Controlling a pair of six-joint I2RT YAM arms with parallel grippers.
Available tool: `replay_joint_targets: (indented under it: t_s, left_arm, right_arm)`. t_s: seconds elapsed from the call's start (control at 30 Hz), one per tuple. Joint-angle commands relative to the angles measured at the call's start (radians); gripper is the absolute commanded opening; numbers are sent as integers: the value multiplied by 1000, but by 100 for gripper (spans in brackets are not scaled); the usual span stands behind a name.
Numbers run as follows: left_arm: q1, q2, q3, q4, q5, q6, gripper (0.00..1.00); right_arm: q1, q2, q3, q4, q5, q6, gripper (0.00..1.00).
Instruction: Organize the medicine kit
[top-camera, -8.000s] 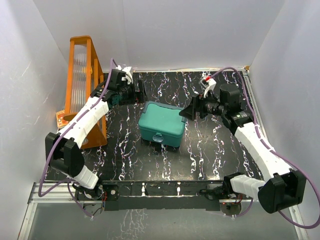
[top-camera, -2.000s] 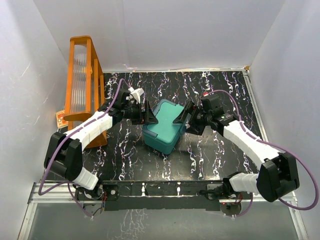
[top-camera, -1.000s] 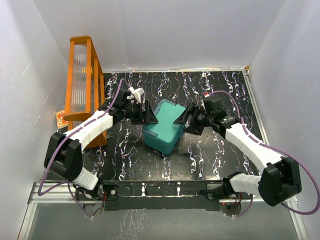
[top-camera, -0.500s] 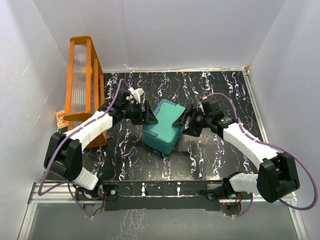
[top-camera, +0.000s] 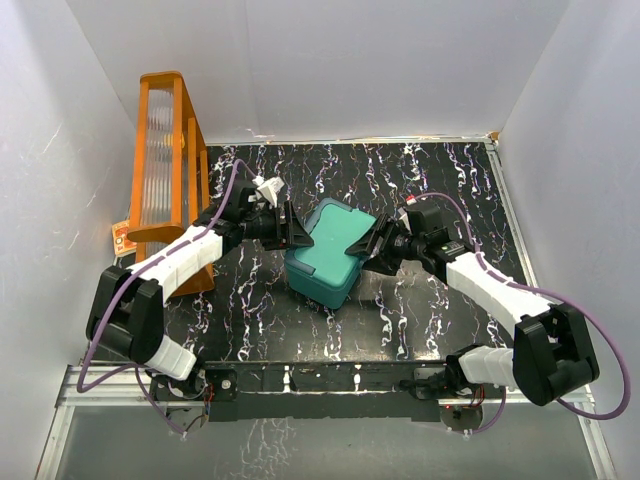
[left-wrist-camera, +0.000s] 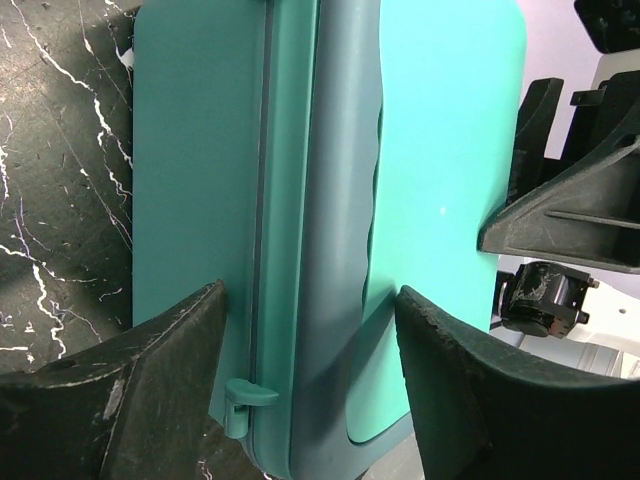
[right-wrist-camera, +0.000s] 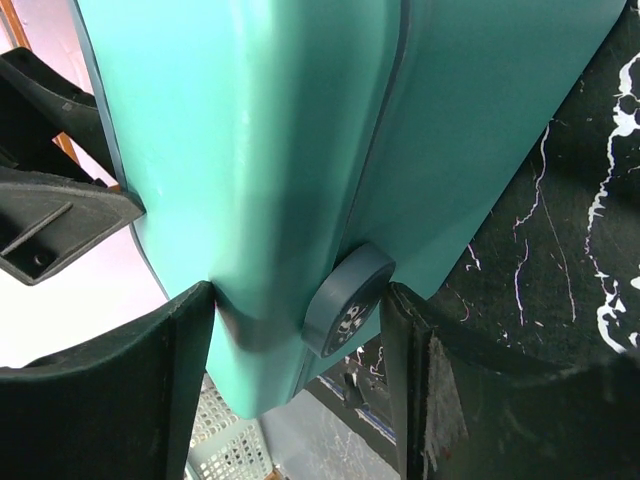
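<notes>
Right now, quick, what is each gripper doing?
Left gripper: closed, with the edge of the medicine kit in between.
Right gripper: closed on the kit's opposite side.

The top camera looks down from above and behind the arm bases, far enough back to take in the whole table. Each wrist camera sits just behind its own end effector, pressed close to the teal box. The left wrist view faces the right end effector across the box, and the right wrist view faces the left end effector. All three views share the box.
</notes>
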Motion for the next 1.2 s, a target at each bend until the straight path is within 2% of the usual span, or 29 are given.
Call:
replay_joint_targets:
  t_s: [0.0,0.13,0.2,0.4,0.6,0.83,1.0,1.17]
  left_arm:
    - [-28,37,-75,-93,-25,26,56]
    - [-28,20,-62,-112,-77,32,57]
    - [-28,11,-44,-132,-114,25,61]
    - [-26,-8,59,-200,-247,23,77]
    - [-26,-5,244,-312,-307,74,98]
    - [-24,-59,392,-513,-477,83,99]
    - [-25,-252,300,-473,-402,144,99]
    - [-28,-509,181,-418,-466,130,99]
  right_arm:
    - [17,4,-14,195,-42,18,55]
    - [17,8,-18,175,-17,5,56]
    - [17,3,-9,142,13,-18,61]
    - [15,-44,12,49,157,-88,78]
    - [13,-104,94,-52,301,-188,83]
    - [11,-182,197,-270,509,-280,82]
    - [12,-301,223,-443,640,-296,80]
    - [12,-479,280,-587,761,-301,79]
